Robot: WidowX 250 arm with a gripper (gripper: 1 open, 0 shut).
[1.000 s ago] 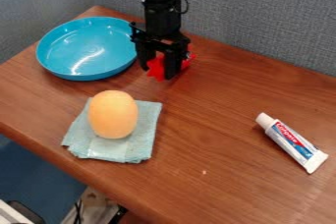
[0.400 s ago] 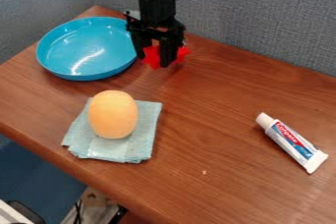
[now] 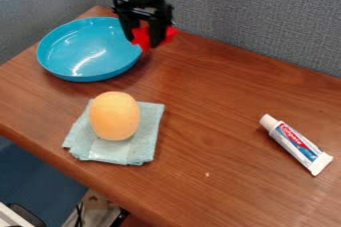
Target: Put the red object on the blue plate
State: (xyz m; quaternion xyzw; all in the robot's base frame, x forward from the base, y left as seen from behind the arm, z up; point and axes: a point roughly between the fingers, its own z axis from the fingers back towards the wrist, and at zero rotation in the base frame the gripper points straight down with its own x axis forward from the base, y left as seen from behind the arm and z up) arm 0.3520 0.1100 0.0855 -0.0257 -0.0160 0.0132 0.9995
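Take the plate [image 3: 88, 52] as your landmark, at the far left of the table [image 3: 213, 102]: its bowl is bare, so nothing has been delivered yet. Just off its right rim, toward the back, your gripper [image 3: 146, 36] hangs pointing straight down with its jaws drawn nearly closed on the block [image 3: 150, 36], whose red shows between and below the fingers. That is the change to note: a second ago the gripper stood further right of the plate and lower, with the block down at the table; now both have risen clear of the wood and shifted left, to the plate's edge. I read that as the grasp having taken and the carry being well along, with only the last stretch over the rim and the release remaining. Keep the block high enough to pass the raised rim, and open only once it is above the bowl itself. In front of the plate and somewhat right, the egg [image 3: 114, 115] sits on its cloth [image 3: 144, 139], where it was. Far to the right of the plate, near the table's edge, lies the tube [image 3: 294, 142], also unmoved and out of your path.
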